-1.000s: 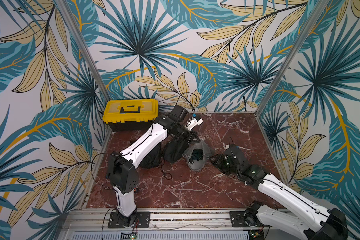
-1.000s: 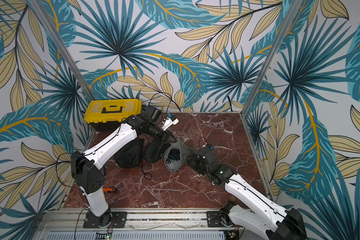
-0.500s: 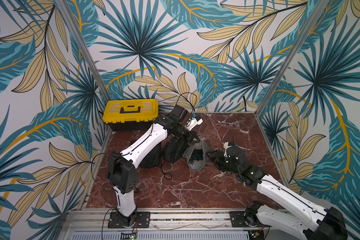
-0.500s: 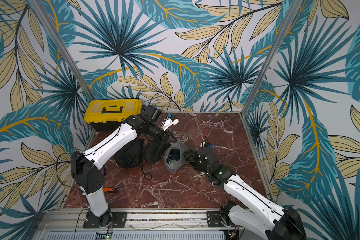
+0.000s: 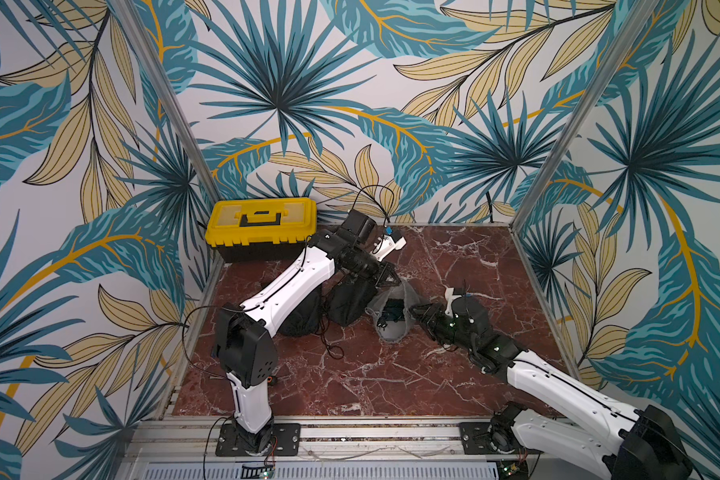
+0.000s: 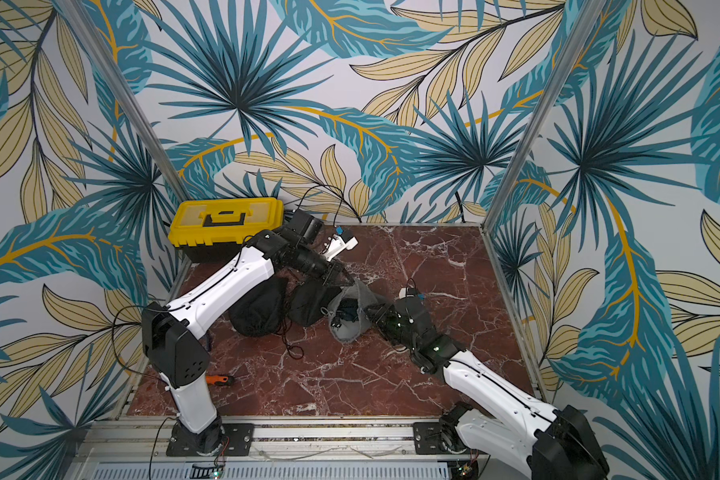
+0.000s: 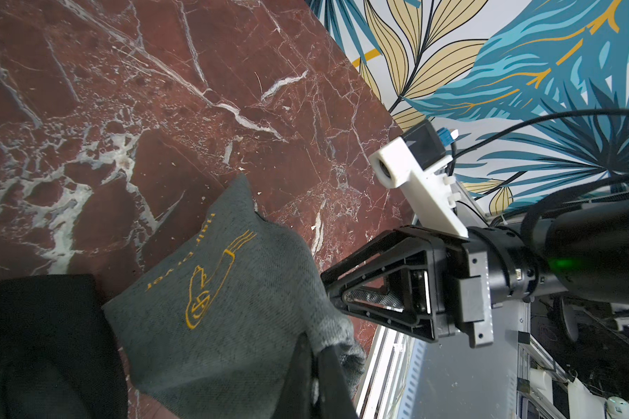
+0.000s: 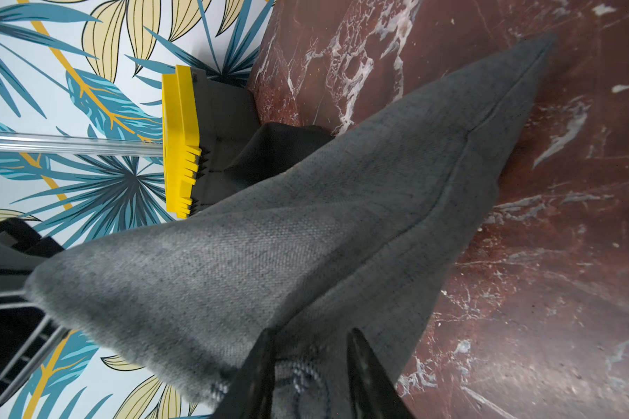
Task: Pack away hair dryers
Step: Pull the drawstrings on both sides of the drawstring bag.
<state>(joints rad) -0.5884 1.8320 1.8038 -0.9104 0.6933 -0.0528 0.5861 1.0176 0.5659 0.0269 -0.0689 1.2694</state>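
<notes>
Teal dryer [image 5: 393,314] lies inside grey pouch [image 7: 255,319], mouth open. Black pouches [image 5: 347,303] alongside bulge, contents hidden. Your left gripper [image 7: 316,350] pinches pouch rim; right gripper [image 8: 311,339] straddles opposite rim, clamp unclear. Likely remaining: cinch drawstring.

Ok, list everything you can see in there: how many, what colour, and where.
toolbox: one, yellow and black, closed, back left corner
black pouches: two, black, side by side mid-table, partly under the left arm
grey pouch: one, grey, right of the black pouches, mouth open
hair dryer: one visible, dark teal, inside the grey pouch
orange-handled item: one, orange and black, on the table near the left arm
table: one, red-brown marble
left tool: one, black, shut on the grey pouch's rim
right tool: one, black, at the opposite rim, grip unclear
</notes>
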